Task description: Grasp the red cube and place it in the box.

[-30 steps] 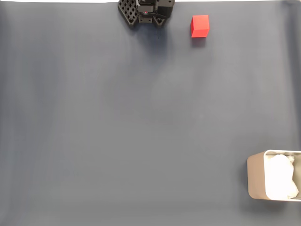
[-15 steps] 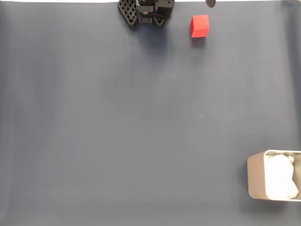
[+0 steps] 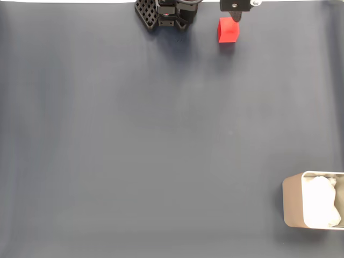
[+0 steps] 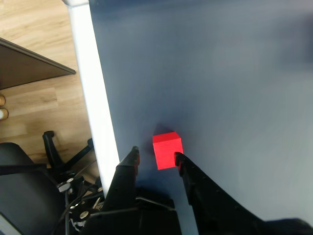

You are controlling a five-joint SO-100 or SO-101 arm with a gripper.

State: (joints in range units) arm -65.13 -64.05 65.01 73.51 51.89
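The red cube [image 4: 167, 150] sits low in the wrist view, just ahead of the jaws [image 4: 156, 155] — they stand apart, gripping nothing. The box [image 3: 313, 207] (white padding inside) lies lower right of the fixed view on the dark surface [image 3: 161, 140].

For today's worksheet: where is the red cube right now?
In the fixed view, the red cube sits on the mat near the top edge, right of centre, just below the gripper.
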